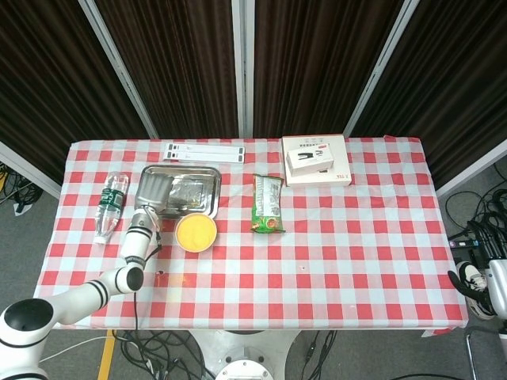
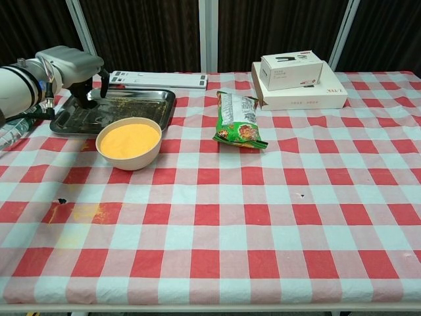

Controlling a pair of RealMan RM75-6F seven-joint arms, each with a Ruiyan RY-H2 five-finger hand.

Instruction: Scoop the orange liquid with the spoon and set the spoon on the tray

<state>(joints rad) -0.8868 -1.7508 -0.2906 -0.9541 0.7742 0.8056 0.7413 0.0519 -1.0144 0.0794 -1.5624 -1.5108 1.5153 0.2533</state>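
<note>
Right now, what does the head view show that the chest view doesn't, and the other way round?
Only the head view: the floor around the table with its cables, and the left arm running back to the robot's body. Only the chest view: the bowl from the side, showing its outer wall, and the front faces of the stacked boxes. Both show the left robot hand over the tray's left end, the tray, the orange liquid, the green snack bag and the checked tablecloth.

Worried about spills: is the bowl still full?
Full: the bowl shows orange liquid close to its rim, standing upright beside the tray.
</note>
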